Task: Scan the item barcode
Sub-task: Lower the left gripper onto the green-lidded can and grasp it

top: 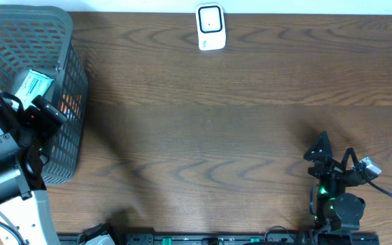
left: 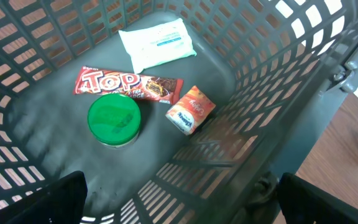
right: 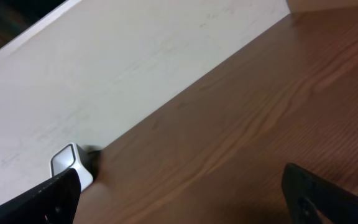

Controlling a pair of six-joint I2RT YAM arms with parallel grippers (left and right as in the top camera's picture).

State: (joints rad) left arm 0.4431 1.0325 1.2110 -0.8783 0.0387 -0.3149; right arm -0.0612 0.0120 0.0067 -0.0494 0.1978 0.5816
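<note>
Currently nothing is picked, so the risks all sit in the grab. Left tool [left: 179, 190] hangs over the basket [left: 303, 56], jaws fully wide, empty, touching nothing.

Four candidate items on the basket floor:
- chocolate bar [left: 129, 85], mid-floor
- green-lidded tin [left: 114, 119], up against the bar's near edge
- orange sachet [left: 190, 110], just beside the bar's end
- white wipes pack [left: 157, 43], nearer the basket's far wall, its near corner right at the bar's edge

Failure modes, my read:
- Jaws this wide coming down on the bar/tin/sachet cluster could catch two things or shove one onto another.
- Bar, sachet and wipes lie flat, so the fingers may skate off the soft wrap and pinch nothing.
- Basket walls are tall mesh. A finger could snag a slot going in or out and drag the basket across the tabletop [top: 250, 136].
- I can't make out a barcode on any upturned face. It's likely underneath, so the item may reach the scanner [top: 210, 27] wrong side out and need re-orienting.
- Scanner stands well apart from the basket, at the tabletop's far edge. That's a long carry, and a weak pinch could drop the item.

Right tool [top: 333, 155] sits well apart from the basket, across the tabletop, jaws also wide, holding nothing.
</note>
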